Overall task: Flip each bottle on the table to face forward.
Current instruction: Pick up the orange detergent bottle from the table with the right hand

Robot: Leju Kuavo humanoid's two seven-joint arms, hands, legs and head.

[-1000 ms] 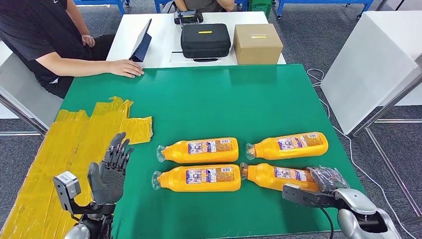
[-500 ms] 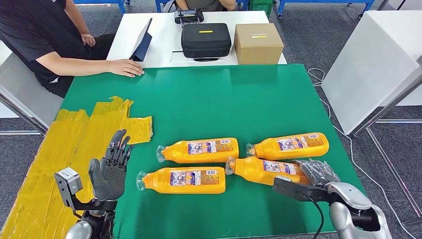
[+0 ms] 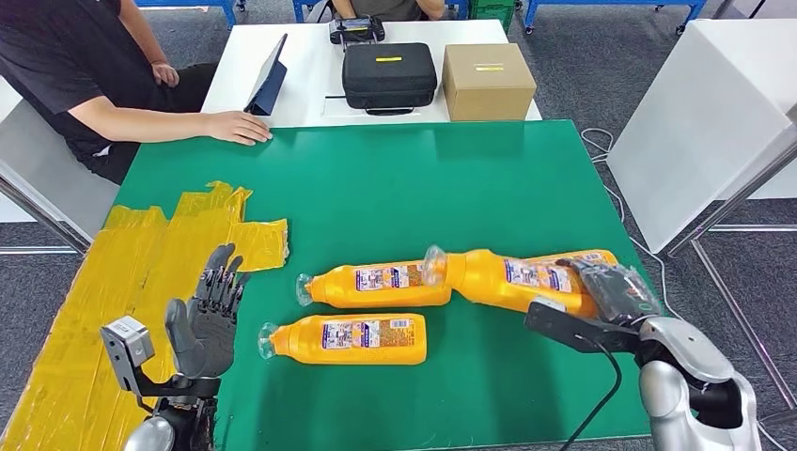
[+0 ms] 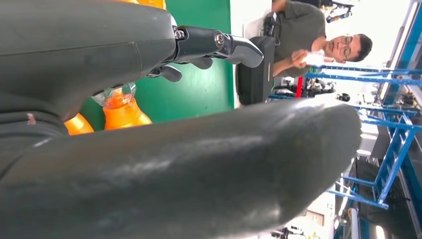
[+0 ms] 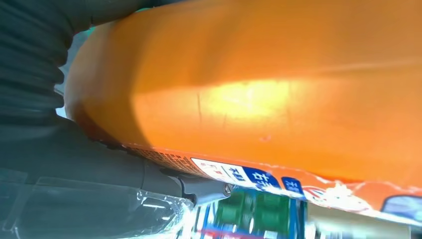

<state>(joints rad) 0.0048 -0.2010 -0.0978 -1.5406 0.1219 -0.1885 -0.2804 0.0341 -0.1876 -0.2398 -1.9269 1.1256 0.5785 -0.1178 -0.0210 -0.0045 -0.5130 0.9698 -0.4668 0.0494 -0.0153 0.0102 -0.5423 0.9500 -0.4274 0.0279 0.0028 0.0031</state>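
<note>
Several orange bottles with clear caps are on the green table (image 3: 395, 178). One bottle (image 3: 376, 284) lies with its cap to the left, and a second (image 3: 346, 338) lies nearer me, the same way. My right hand (image 3: 613, 291) grips the base of a third bottle (image 3: 507, 277), lifted and tilted, its cap over the first bottle's base. In the right wrist view that bottle (image 5: 278, 84) sits against my fingers (image 5: 50, 144). A fourth bottle (image 3: 601, 255) is mostly hidden behind it. My left hand (image 3: 209, 319) is raised, open and holding nothing, left of the near bottle; in the left wrist view the hand (image 4: 149, 164) stands before two caps (image 4: 118, 104).
Yellow tape (image 3: 141, 272) covers the table's left part. A seated person rests a hand (image 3: 235, 128) on the far left corner. Behind, a white table carries a tablet (image 3: 268, 77), a black case (image 3: 388, 77) and a cardboard box (image 3: 486, 82). A white panel (image 3: 705, 113) stands right.
My right hand has lifted the near right bottle and swung it away from me, over the far right bottle. The near left bottle slid left. My left hand barely moved.
</note>
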